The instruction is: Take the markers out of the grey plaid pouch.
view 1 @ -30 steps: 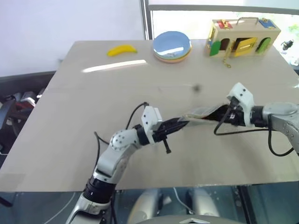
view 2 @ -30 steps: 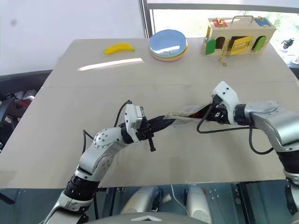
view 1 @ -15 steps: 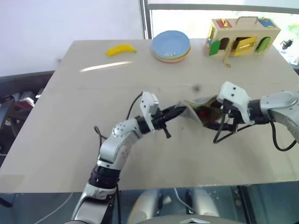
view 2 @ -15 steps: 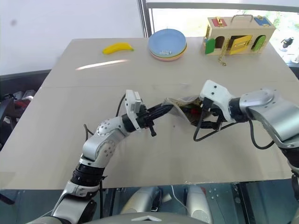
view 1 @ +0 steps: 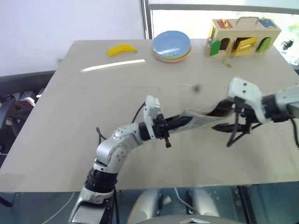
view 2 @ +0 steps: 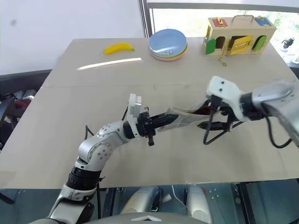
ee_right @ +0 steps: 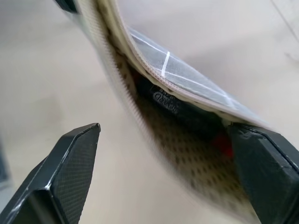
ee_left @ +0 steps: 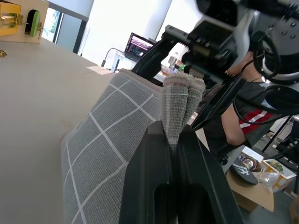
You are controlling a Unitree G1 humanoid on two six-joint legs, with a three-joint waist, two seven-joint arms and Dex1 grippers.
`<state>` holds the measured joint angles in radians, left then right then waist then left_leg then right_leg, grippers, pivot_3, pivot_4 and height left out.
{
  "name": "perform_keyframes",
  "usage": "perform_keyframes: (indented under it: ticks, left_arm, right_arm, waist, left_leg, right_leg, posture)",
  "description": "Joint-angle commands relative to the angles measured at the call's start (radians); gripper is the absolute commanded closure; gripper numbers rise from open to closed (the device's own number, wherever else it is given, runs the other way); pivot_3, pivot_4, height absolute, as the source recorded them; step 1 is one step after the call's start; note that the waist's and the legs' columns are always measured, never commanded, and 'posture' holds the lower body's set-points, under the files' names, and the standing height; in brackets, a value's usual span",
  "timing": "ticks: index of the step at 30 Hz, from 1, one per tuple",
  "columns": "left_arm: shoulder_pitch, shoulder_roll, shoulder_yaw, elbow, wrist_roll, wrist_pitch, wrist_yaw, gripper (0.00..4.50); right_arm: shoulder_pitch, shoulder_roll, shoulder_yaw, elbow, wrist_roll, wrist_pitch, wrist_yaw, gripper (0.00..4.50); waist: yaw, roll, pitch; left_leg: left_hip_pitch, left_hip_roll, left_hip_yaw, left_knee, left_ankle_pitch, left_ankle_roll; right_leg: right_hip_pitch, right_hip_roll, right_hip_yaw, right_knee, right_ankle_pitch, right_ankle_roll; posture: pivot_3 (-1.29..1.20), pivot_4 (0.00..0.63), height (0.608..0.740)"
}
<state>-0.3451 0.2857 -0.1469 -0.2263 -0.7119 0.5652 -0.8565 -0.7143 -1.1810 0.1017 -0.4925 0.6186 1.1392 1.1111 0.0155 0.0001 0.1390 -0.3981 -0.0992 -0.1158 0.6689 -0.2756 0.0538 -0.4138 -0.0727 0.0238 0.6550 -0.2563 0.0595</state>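
A: Count it for me; what is on the desk (view 1: pixel 70 116)?

B: One grey plaid pouch (view 1: pixel 198 120), near the middle; two end effectors at it; far off, around twelve to one o'clock, one banana (view 1: pixel 122 49), one stack of plates (view 1: pixel 171 45) and one wooden latch box (view 1: pixel 243 36); in the left wrist view a person (ee_left: pixel 243 126) sits beyond the desk.

A: And markers?

B: One marker (ee_right: pixel 187 109) that I can be sure of; a dark body lying inside the pouch's open mouth, with a red bit near one end; whether a second lies under it I cannot tell.

A: Which way does the pouch run?

B: Its long axis runs from about nine o'clock to three o'clock, lifted off the desk; the closed end points towards nine, the open mouth towards three, showing the tan speckled lining.

A: The left end effector (view 1: pixel 186 122)?

B: Pressed together on the pouch's nine o'clock end; the left wrist view shows bunched fabric nipped between its black fingers (ee_left: pixel 154 154).

A: The right end effector (view 1: pixel 230 120)?

B: Spread wide at the open mouth; one finger (ee_right: pixel 60 168) stands apart from the pouch, the other sits at the far side of the opening; it grips nothing.
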Motion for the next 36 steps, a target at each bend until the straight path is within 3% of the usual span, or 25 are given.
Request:
perform_keyframes:
  ticks: [1, 5, 13, 17, 21, 23, 30, 36]
  left_arm:
    - [0.001, 0.001, 0.031, -0.053, -0.076, 0.041, -0.025, 4.50]
    - [0.005, -0.006, 0.054, -0.044, -0.140, 0.094, -0.026, 4.50]
    - [0.004, -0.044, 0.083, 0.008, -0.186, 0.136, -0.017, 4.50]
    - [0.030, -0.051, 0.070, 0.025, -0.164, 0.121, -0.031, 4.50]
    - [0.052, -0.055, 0.057, 0.028, -0.141, 0.105, -0.045, 4.50]
    - [0.057, -0.058, 0.054, 0.027, -0.137, 0.102, -0.046, 4.50]
    - [0.067, -0.075, 0.049, 0.032, -0.124, 0.094, -0.039, 4.50]
    - [0.084, -0.107, 0.053, 0.037, -0.086, 0.047, -0.022, 4.50]
  right_arm:
    - [-0.039, -0.081, -0.149, 0.012, 0.100, 0.048, 0.074, 0.03]
    - [-0.027, -0.134, -0.184, 0.067, 0.096, 0.020, 0.082, 0.03]
    - [0.029, -0.102, -0.182, 0.069, 0.113, -0.016, 0.059, 0.03]
    - [0.041, -0.061, -0.165, 0.104, 0.077, -0.058, 0.025, 1.20]
    - [0.055, -0.059, -0.154, 0.111, 0.071, -0.074, 0.030, 3.05]
    - [0.057, -0.053, -0.147, 0.115, 0.070, -0.078, 0.031, 4.23]
    - [0.106, -0.032, -0.081, 0.068, 0.066, -0.085, 0.038, 4.38]
    - [0.139, 0.030, 0.093, 0.110, -0.103, -0.226, 0.014, 4.38]
  waist:
    - [0.000, 0.000, 0.000]
    - [0.000, 0.000, 0.000]
    - [0.000, 0.000, 0.000]
    - [0.000, 0.000, 0.000]
    - [0.000, 0.000, 0.000]
    - [0.000, 0.000, 0.000]
    - [0.000, 0.000, 0.000]
    - [0.000, 0.000, 0.000]
  left_leg:
    - [0.000, 0.000, 0.000, 0.000, 0.000, 0.000]
    - [0.000, 0.000, 0.000, 0.000, 0.000, 0.000]
    - [0.000, 0.000, 0.001, 0.000, 0.000, 0.000]
    - [0.000, 0.000, 0.001, 0.000, 0.000, 0.000]
    - [0.000, 0.000, 0.001, 0.000, 0.000, 0.000]
    - [0.000, 0.000, 0.001, 0.000, 0.000, 0.000]
    - [0.000, 0.000, 0.001, 0.000, 0.000, 0.000]
    - [0.001, 0.000, 0.001, 0.001, 0.000, 0.000]
  right_leg:
    - [0.000, 0.000, 0.000, 0.000, 0.000, 0.000]
    - [0.000, 0.000, 0.000, 0.000, 0.000, 0.000]
    - [0.000, 0.000, 0.001, 0.000, 0.000, 0.000]
    - [0.000, 0.000, 0.001, 0.001, 0.000, 0.000]
    - [0.000, 0.000, 0.001, 0.001, 0.000, 0.000]
    - [0.000, 0.000, 0.001, 0.001, 0.000, 0.000]
    - [0.000, 0.000, 0.001, 0.001, 0.000, 0.000]
    - [0.000, 0.000, 0.001, 0.001, 0.000, 0.000]
  posture:
    - [0.00, 0.150, 0.740]
    - [0.00, 0.150, 0.740]
    - [0.00, 0.150, 0.740]
    - [0.00, 0.150, 0.740]
    - [0.00, 0.150, 0.740]
    - [0.00, 0.150, 0.740]
    - [0.00, 0.150, 0.740]
    - [0.00, 0.150, 0.740]
